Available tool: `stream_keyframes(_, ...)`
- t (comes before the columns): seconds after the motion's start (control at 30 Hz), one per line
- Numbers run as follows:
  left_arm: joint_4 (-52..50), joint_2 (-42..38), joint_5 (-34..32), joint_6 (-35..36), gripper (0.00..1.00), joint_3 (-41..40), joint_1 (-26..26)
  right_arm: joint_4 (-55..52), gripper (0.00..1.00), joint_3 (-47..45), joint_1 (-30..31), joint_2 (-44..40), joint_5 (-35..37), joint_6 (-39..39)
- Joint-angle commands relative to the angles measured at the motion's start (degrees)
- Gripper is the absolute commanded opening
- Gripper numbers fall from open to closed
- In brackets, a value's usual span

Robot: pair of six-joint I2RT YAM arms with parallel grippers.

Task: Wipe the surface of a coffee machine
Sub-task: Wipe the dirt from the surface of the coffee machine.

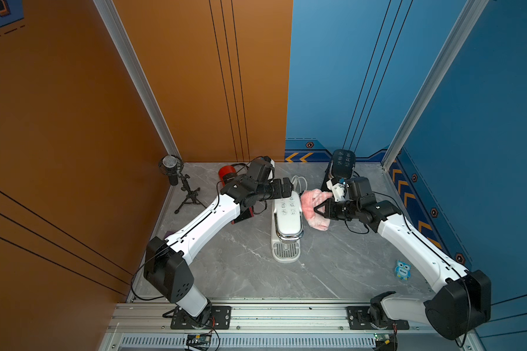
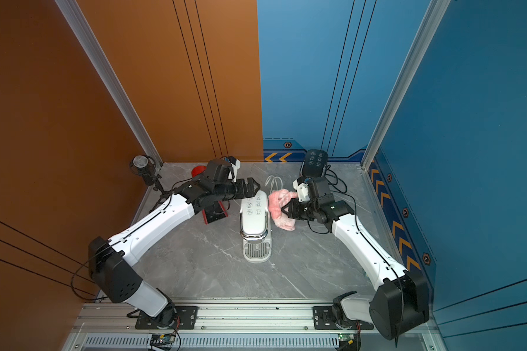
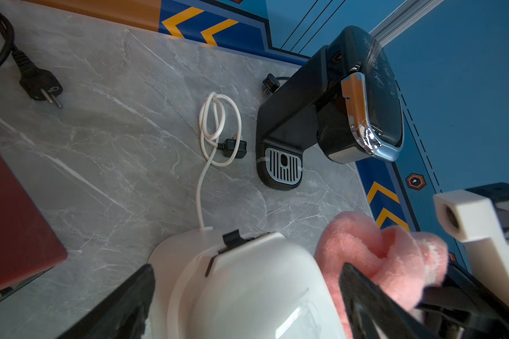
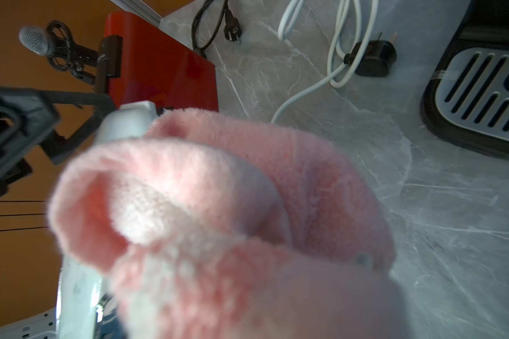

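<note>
The white coffee machine (image 1: 286, 226) (image 2: 254, 226) stands mid-table in both top views, its drip tray toward the front. My left gripper (image 1: 287, 187) (image 3: 247, 268) is open over the machine's rear end. One of its black fingers (image 3: 124, 305) stands on each side of the white body, and I cannot tell if they touch it. My right gripper (image 1: 317, 209) (image 2: 284, 209) is shut on a fluffy pink cloth (image 1: 312, 203) (image 4: 218, 190). The cloth lies against the right side of the machine's head. In the right wrist view it hides the jaws.
A black coffee machine (image 1: 343, 162) (image 3: 329, 117) stands at the back right, and a red one (image 1: 227, 175) sits behind my left arm. A microphone on a tripod (image 1: 172, 170) fills the back left corner. A coiled white cable (image 3: 218, 129) lies behind the white machine. A blue owl figure (image 1: 403, 270) is front right.
</note>
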Motion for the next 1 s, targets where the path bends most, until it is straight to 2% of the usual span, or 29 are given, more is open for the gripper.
stream_keyframes(0.0, -0.15, 2.18, 4.31, 1.45, 0.99, 2.52, -0.37, 3.97, 0.0, 0.64, -1.49, -0.45, -5.34, 2.33)
stream_keyframes(0.13, -0.15, 4.0, 5.8, 1.72, 0.99, 4.01, -1.71, 9.7, 0.0, -1.52, -1.5, 1.44, -7.91, 5.87)
stream_keyframes(0.3, -0.17, 5.27, 6.34, 2.09, 0.99, 4.91, -2.82, 15.27, 0.0, -4.99, -0.86, 2.95, -7.74, 8.79)
stream_keyframes(0.67, -0.08, 7.0, 6.77, 3.36, 1.0, 4.78, -4.74, 20.53, 0.0, -13.22, 3.7, 6.98, 0.72, 10.16)
stream_keyframes(0.97, -0.15, 4.23, 7.13, 4.19, 1.0, 1.47, -4.68, 27.7, 0.0, -17.69, 8.02, 20.87, 7.53, 9.15)
